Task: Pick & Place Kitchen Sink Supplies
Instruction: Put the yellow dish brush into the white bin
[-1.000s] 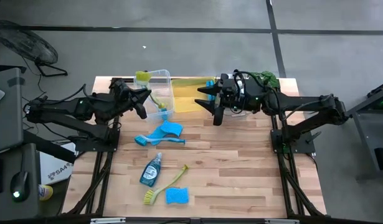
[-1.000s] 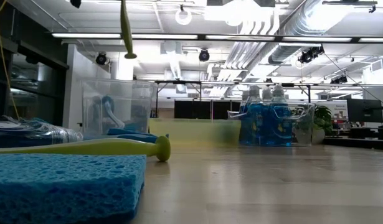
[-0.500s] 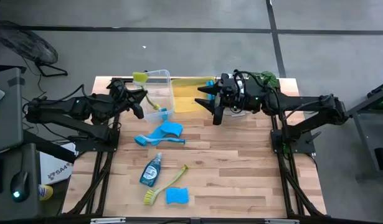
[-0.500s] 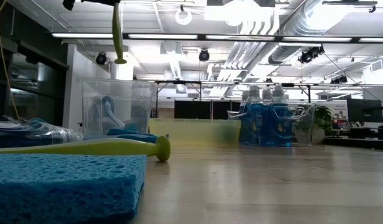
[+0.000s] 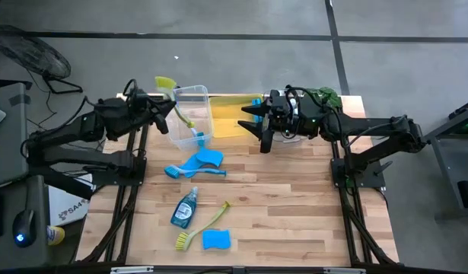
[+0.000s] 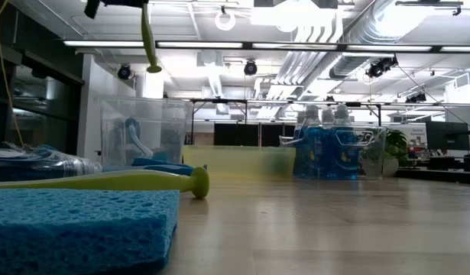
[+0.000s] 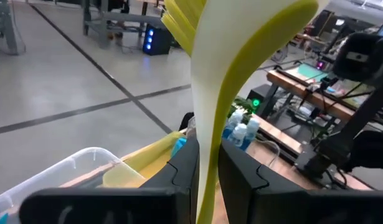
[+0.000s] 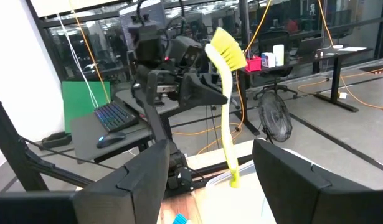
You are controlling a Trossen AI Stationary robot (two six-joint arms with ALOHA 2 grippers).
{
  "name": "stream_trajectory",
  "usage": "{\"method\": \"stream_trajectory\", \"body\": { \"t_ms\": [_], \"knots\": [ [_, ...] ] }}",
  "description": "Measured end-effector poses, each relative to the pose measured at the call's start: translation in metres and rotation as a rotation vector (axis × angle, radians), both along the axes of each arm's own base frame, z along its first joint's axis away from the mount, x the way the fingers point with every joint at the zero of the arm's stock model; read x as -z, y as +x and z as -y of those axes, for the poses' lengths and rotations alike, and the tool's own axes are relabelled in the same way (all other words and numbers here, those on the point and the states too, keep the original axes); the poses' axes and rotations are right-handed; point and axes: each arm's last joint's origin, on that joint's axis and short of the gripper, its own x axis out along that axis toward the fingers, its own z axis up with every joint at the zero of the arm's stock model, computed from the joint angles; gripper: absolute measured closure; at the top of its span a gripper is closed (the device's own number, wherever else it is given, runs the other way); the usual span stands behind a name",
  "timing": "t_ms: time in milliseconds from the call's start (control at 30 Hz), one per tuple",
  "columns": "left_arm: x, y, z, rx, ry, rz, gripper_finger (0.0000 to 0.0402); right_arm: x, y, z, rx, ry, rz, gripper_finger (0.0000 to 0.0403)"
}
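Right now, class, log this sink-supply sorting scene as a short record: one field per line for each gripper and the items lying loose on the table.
left gripper: shut on yellow-green long-handled dish brush, bristles up, handle tip over clear plastic bin
right gripper: open, holding nothing, beside yellow bin
loose on table: clear bottle of blue dish soap, second yellow-green brush, flat blue sponge, blue brush

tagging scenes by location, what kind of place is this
Likely a robotics lab in an open industrial office: exposed ceiling ducts, desks with monitors, and a wooden table where the left gripper holds a yellow-green dish brush.
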Motion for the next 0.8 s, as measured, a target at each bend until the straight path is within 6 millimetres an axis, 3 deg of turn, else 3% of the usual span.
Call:
{"method": "stream_trajectory", "body": {
  "t_ms": [467,800],
  "knots": [
    [0.003,0.010,-0.046,0.117,-0.018,0.063,0.0357,0.001,0.000,0.000,0.005,0.000,-0.008,0.0178],
    [0.051,0.006,-0.078,0.097,-0.172,0.242,0.0357,0.001,0.000,0.000,0.005,0.000,-0.012,0.0178]
  ]
}}
